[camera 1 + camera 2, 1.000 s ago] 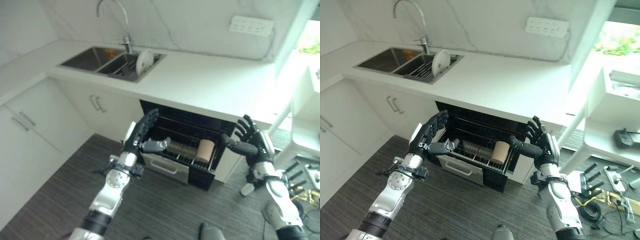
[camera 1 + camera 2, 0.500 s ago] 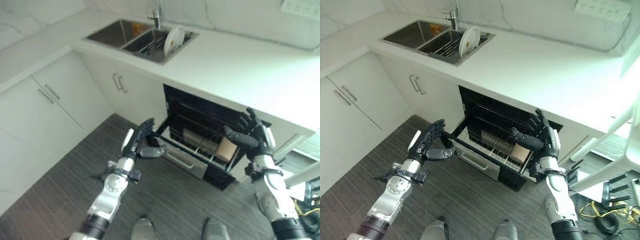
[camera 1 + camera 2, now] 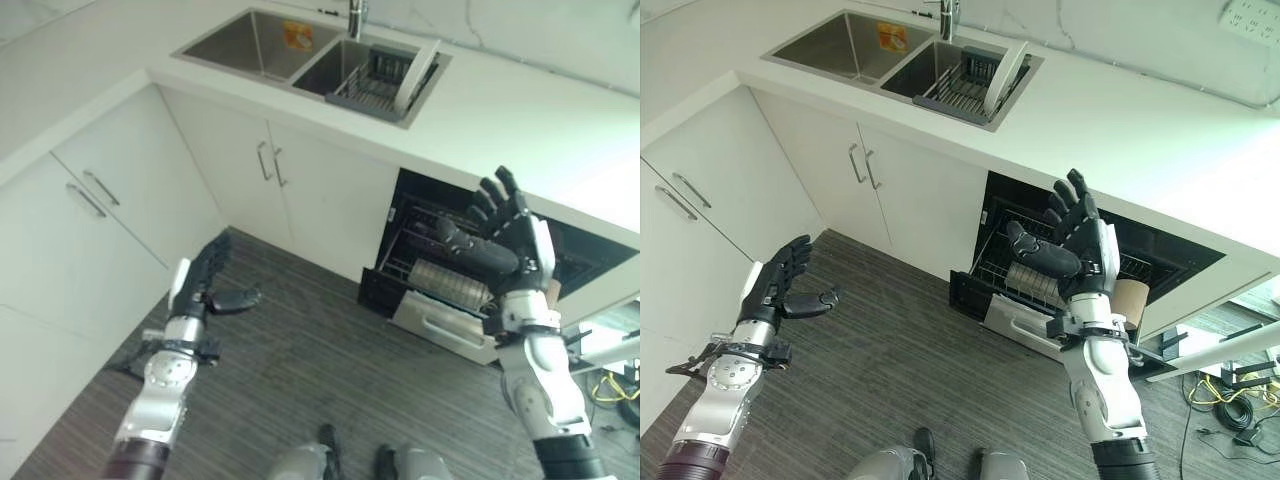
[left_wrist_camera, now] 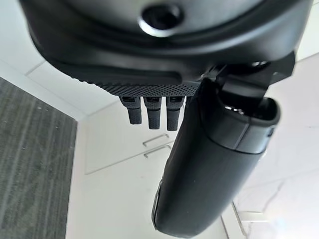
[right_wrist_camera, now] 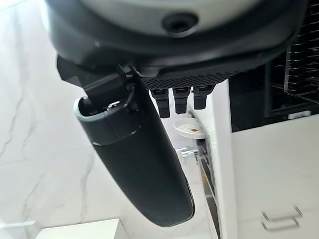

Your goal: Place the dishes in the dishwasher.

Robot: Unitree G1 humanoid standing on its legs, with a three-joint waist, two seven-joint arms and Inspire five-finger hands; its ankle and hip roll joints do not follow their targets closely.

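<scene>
A white plate (image 3: pixel 1004 76) stands on edge in the dish rack (image 3: pixel 375 82) in the sink's right basin. Under the counter the dishwasher (image 3: pixel 590 260) is open, its lower rack (image 3: pixel 992 262) pulled out over the floor. A row of dishes (image 3: pixel 447 283) stands in that rack, and a brown cup (image 3: pixel 1129 303) sits at its right end. My right hand (image 3: pixel 1082 246) is raised in front of the rack, open and empty. Far to the left, my left hand (image 3: pixel 779 289) hangs open over the floor before the white cabinets, holding nothing.
The white counter (image 3: pixel 520 110) runs above the dishwasher, with a tap (image 3: pixel 357 14) behind the sink and an orange item (image 3: pixel 297 35) in the left basin. White cabinet doors (image 3: pixel 235 165) with handles line the left side. Cables (image 3: pixel 1230 395) lie on the floor at the right.
The view has swung left and down. My left hand has left the rack's corner and moved far left over the floor. My right hand has risen in front of the rack.
</scene>
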